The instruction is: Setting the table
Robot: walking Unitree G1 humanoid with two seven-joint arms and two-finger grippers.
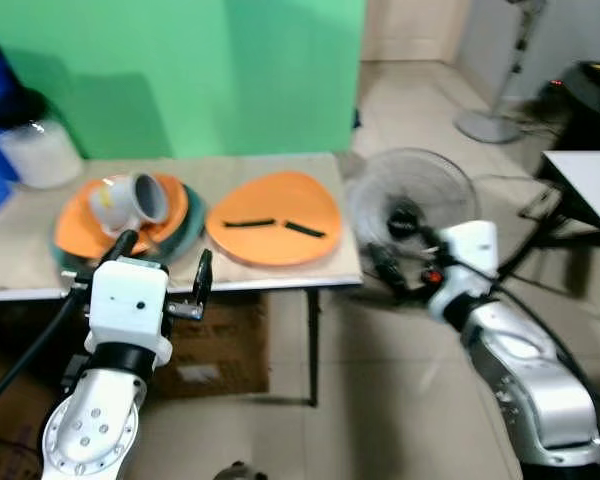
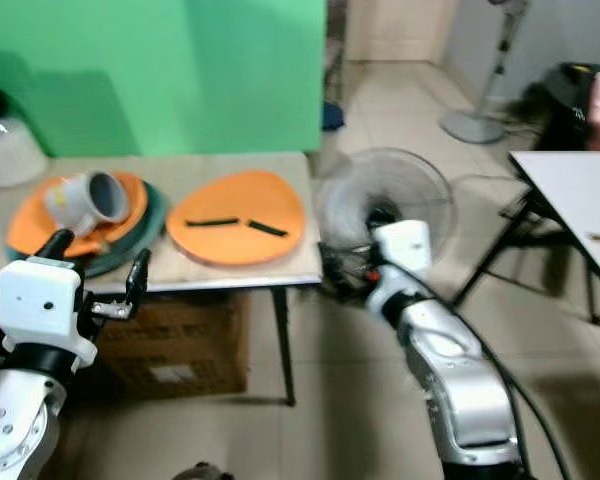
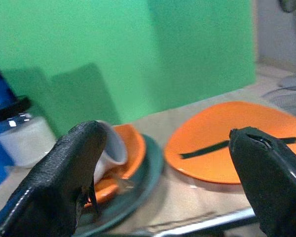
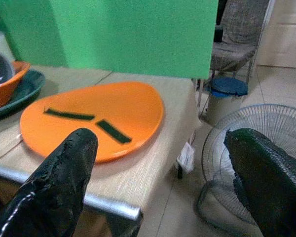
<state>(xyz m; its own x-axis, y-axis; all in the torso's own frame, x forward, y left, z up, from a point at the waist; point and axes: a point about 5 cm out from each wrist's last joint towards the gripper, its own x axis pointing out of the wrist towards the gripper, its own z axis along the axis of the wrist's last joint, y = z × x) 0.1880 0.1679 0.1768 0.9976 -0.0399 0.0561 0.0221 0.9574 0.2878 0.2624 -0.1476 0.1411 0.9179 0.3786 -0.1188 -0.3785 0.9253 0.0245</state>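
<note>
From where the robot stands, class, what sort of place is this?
Probably a room in a home, set up for filming: a green backdrop behind a small table of dishes, fans on a tiled floor, and a chair.

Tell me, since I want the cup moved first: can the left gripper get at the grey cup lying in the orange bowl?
Probably yes. The left gripper hangs open at the table edge, and nothing stands between it and the grey cup.
</note>
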